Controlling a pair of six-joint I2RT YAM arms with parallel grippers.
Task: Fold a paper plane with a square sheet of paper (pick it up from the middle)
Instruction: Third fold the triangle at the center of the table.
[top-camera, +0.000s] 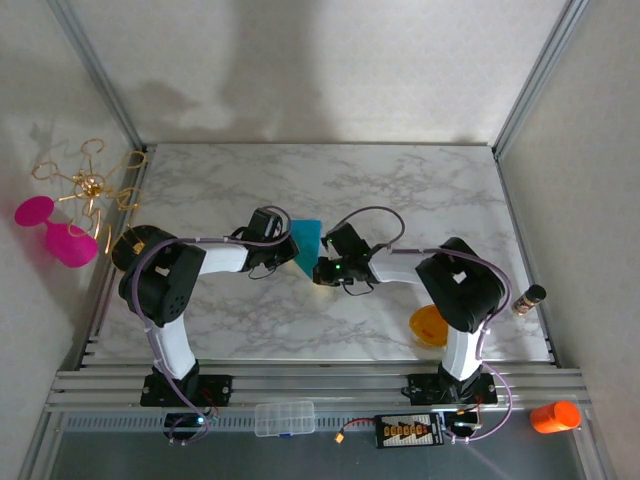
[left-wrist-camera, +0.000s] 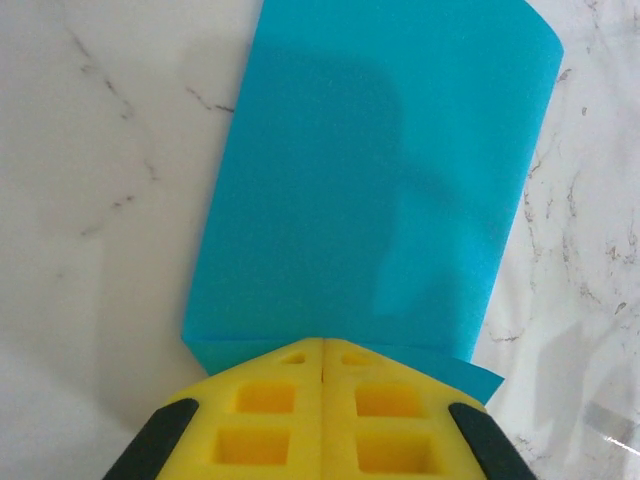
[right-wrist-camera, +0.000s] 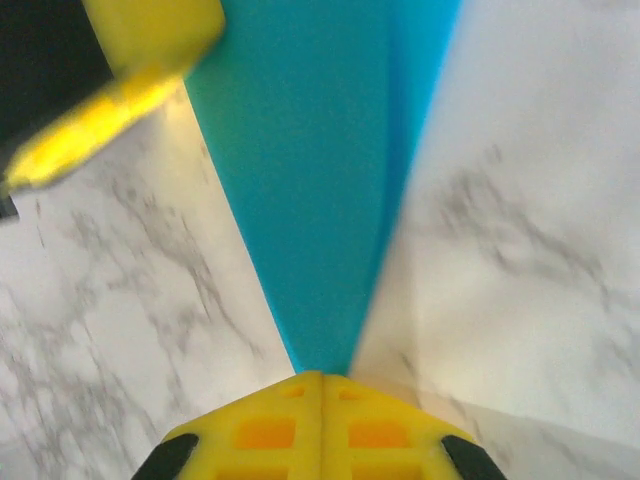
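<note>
A: Left gripper (left-wrist-camera: 322, 352): clenched on the near edge of the paper (left-wrist-camera: 380, 180), bottom centre of the left wrist view.

B: Right gripper (right-wrist-camera: 320, 380): likewise pinched shut, on a narrow tip of the paper, bottom centre of the right wrist view.

A: Overhead, sits mid-frame between the two grippers, above the table (top-camera: 250, 190). Seems raised and tilted, though hard to be sure.

B: Looks folded several times. Shows a second layer peeking out along the lower edge, just beside the left gripper.

A: Counts as well along, judging from that: pick-up done, several folds in.

B: A pointed nose, but no wings yet.

A: Leaves both wings to do.

B: Cannot tell the sharpness of those creases from here.

A: Probably calls for a firm press along them before anything else.

B: Bowl (top-camera: 428, 328), lower right overhead, well apart from the paper and out of play.
</note>
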